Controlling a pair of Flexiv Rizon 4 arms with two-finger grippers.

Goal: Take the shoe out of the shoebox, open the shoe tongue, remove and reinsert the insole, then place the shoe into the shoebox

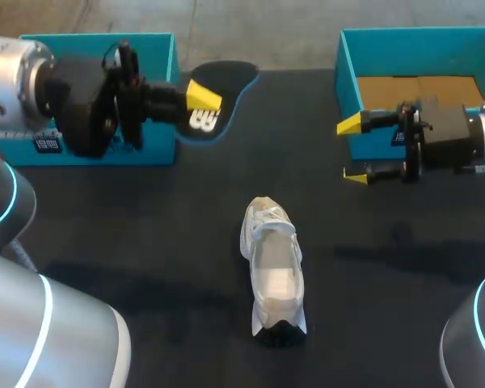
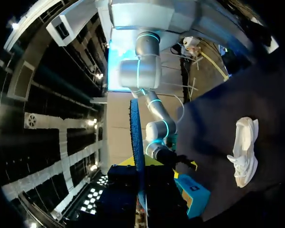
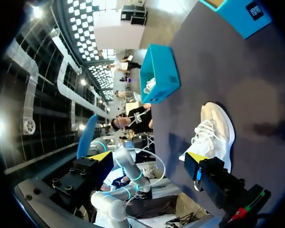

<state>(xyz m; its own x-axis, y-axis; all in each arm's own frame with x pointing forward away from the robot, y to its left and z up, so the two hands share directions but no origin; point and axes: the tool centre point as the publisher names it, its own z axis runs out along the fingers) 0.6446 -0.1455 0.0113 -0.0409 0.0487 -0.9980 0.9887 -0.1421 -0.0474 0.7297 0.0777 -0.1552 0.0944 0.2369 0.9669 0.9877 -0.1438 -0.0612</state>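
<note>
A white sneaker lies on the black table near the middle, heel toward the front edge; it also shows in the wrist views. My left gripper hovers above the table at the back left, shut on a dark insole with a blue edge and a white logo. In the left wrist view the insole stands edge-on between the fingers. My right gripper hangs open and empty in front of the right teal shoebox, its tips wide apart with the sneaker ahead.
A second teal box stands at the back left, partly behind my left arm; something white shows inside that box. The right box has a brown cardboard floor.
</note>
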